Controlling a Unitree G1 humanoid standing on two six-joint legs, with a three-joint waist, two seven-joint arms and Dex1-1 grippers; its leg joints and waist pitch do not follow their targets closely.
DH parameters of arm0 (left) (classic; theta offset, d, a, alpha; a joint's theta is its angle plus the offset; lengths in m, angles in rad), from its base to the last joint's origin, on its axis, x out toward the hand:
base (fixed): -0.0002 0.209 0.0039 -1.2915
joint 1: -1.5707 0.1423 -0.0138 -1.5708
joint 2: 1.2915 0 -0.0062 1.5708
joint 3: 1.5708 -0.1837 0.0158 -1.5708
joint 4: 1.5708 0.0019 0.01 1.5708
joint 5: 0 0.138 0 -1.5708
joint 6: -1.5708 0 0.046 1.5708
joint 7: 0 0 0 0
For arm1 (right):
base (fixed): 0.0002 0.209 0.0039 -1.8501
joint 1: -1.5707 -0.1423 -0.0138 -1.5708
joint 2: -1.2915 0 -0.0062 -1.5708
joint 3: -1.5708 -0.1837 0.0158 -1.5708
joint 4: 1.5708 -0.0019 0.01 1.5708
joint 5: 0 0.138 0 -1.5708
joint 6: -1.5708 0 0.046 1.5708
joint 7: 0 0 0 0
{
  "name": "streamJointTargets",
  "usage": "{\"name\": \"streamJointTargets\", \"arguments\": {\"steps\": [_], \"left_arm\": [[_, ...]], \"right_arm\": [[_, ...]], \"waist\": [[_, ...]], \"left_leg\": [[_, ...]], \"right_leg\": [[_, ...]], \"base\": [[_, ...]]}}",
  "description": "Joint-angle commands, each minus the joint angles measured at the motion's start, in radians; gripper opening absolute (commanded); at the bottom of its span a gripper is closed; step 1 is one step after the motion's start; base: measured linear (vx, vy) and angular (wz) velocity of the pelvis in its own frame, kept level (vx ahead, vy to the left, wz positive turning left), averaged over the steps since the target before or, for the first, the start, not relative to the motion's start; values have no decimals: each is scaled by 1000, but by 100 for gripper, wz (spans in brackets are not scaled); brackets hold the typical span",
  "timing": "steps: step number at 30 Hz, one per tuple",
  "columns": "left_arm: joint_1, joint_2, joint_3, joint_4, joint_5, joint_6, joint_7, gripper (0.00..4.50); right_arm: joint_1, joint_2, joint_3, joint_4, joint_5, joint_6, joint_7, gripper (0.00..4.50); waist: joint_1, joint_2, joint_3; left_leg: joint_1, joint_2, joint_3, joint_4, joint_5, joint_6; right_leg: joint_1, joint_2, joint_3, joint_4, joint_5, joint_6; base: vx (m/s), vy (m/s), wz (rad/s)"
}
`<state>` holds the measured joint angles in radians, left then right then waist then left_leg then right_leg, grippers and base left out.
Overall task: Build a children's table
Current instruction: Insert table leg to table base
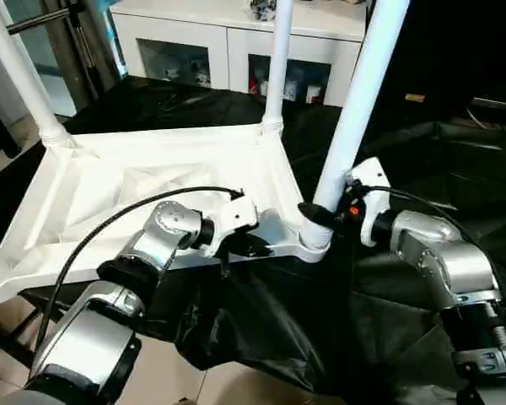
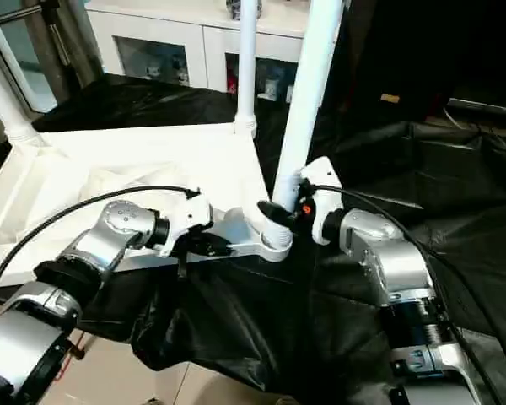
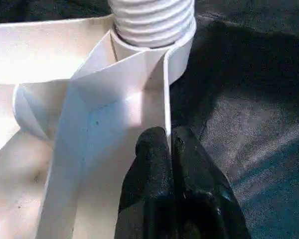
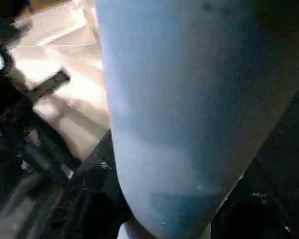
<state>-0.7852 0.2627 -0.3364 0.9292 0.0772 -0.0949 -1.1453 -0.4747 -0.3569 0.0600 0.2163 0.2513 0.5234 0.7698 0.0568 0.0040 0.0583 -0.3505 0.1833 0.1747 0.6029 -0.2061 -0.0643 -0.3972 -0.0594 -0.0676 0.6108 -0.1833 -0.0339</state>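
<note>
The children's table (image 1: 152,181) lies upside down on a black cloth (image 1: 261,321), with its ribbed underside facing up. Its long side runs from the robot's left to its right. Three legs stand up from corner sockets and point to the ceiling. The near right leg (image 1: 354,110) is the one being worked on, and it leans a little to the right as it goes up. Its ridged end sits in the corner socket (image 1: 314,239).

The right end effector (image 1: 325,215) is wrapped around the bottom of this leg and grasps it. The left end effector (image 1: 251,246) is clenched tight on the thin edge wall of the tabletop, just beside that socket, to hold the table in place.

The leg may not be all the way in yet. If the robot turns or pushes it while it leans, the ridges could catch crooked and jam. A hard push could also slide the tabletop on the smooth cloth, or make the left end effector slip off the thin edge. Then the tall legs could wobble or tip.
</note>
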Motion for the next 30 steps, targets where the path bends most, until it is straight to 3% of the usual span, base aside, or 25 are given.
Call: {"name": "streamJointTargets", "arguments": {"steps": [1,7,11,17,18,23,24,25,26,27,30], "left_arm": [[-3,6,-7,22,28,5,7,0],[-6,3,-3,29,23,-2,0,0],[-3,3,1,23,17,-11,-8,0],[-3,1,5,20,16,-10,-6,0],[-1,3,6,18,15,-11,-7,0],[-3,2,9,21,16,-13,1,0],[-3,2,10,21,16,-13,3,0],[-4,2,11,23,17,-13,7,0],[-5,1,12,24,17,-14,10,0],[-7,0,13,27,18,-15,13,0],[-7,0,13,28,19,-16,14,0]], "right_arm": [[19,-3,10,-7,11,34,2,188],[23,-3,11,-5,14,32,-1,188],[21,26,-18,65,3,-54,-23,188],[40,55,-63,102,39,-97,-32,188],[53,66,-79,102,55,-102,-33,188],[118,85,-98,108,70,-143,-28,188],[129,89,-100,104,71,-149,-29,188],[141,94,-104,100,73,-157,-31,188],[153,96,-106,95,73,-164,-35,188],[180,95,-100,86,58,-179,-49,188],[199,88,-81,72,35,-192,-56,188]], "waist": [[4,-7,-68],[3,-6,-66],[3,-3,-67],[1,-6,-66],[2,2,-65],[3,-1,-66],[3,8,-67],[3,4,-67],[3,9,-66],[4,5,-66],[4,8,-66]], "left_leg": [[-1,44,-14,-69,-109,49],[-1,43,-14,-69,-122,43],[-1,43,-14,-69,-127,37],[-2,42,-14,-70,-132,43],[-1,42,-15,-71,-135,42],[-2,45,-14,-71,-133,48],[-1,45,-15,-72,-141,45],[0,45,-15,-72,-143,45],[-1,44,-16,-73,-147,44],[0,44,-15,-73,-151,44],[-1,43,-15,-73,-152,43]], "right_leg": [[60,-87,55,-80,-215,-194],[60,-88,54,-83,-229,-195],[58,-91,55,-85,-246,-193],[59,-89,54,-87,-253,-189],[58,-89,53,-86,-255,-190],[58,-90,54,-86,-220,-200],[59,-90,54,-87,-217,-204],[59,-89,53,-86,-210,-207],[58,-89,54,-85,-209,-210],[59,-88,54,-87,-218,-206],[59,-87,53,-88,-220,-204]], "base": [[0,0,0],[0,0,0],[0,0,0],[0,0,0],[0,0,0],[0,0,0],[0,0,0],[0,0,0],[0,0,0],[0,0,0],[0,0,0]]}}
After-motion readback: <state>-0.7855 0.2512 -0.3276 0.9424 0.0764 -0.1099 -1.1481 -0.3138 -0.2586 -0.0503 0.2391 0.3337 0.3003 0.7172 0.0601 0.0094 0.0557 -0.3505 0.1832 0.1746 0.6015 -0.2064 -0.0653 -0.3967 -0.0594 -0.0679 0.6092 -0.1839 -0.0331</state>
